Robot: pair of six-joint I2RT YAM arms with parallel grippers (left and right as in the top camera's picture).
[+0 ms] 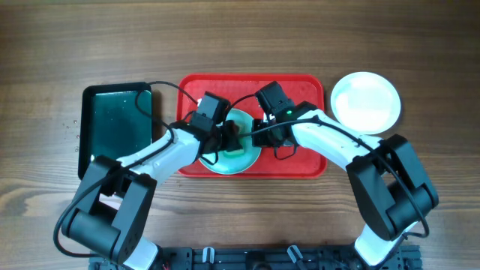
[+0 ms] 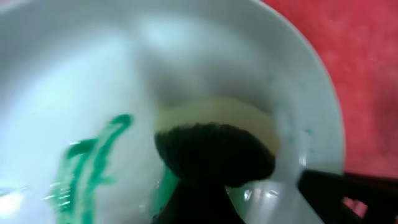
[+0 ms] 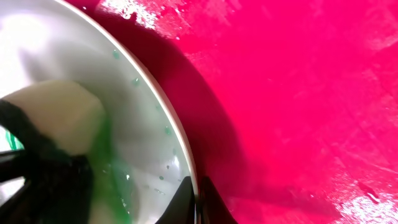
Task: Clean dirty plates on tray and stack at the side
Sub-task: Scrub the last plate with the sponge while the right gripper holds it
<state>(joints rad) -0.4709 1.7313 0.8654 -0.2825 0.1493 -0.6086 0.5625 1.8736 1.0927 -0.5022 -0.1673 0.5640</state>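
A light blue plate [image 1: 238,159] with a teal-green smear [image 2: 87,168] lies in the red tray [image 1: 300,88]. My left gripper [image 1: 231,139] is shut on a yellow sponge with a dark scrub face [image 2: 214,149] and presses it onto the plate's inside [image 2: 74,74]. My right gripper [image 3: 198,200] is shut on the plate's right rim [image 3: 163,106], one finger inside and one outside; it also shows in the overhead view [image 1: 261,135]. The sponge also shows in the right wrist view [image 3: 59,115]. A white plate [image 1: 366,101] sits on the table right of the tray. A third plate is not in view.
A smaller black tray [image 1: 116,120] holding liquid lies left of the red tray. The red tray's floor [image 3: 298,112] is wet. Cables run over the tray's back part near both wrists.
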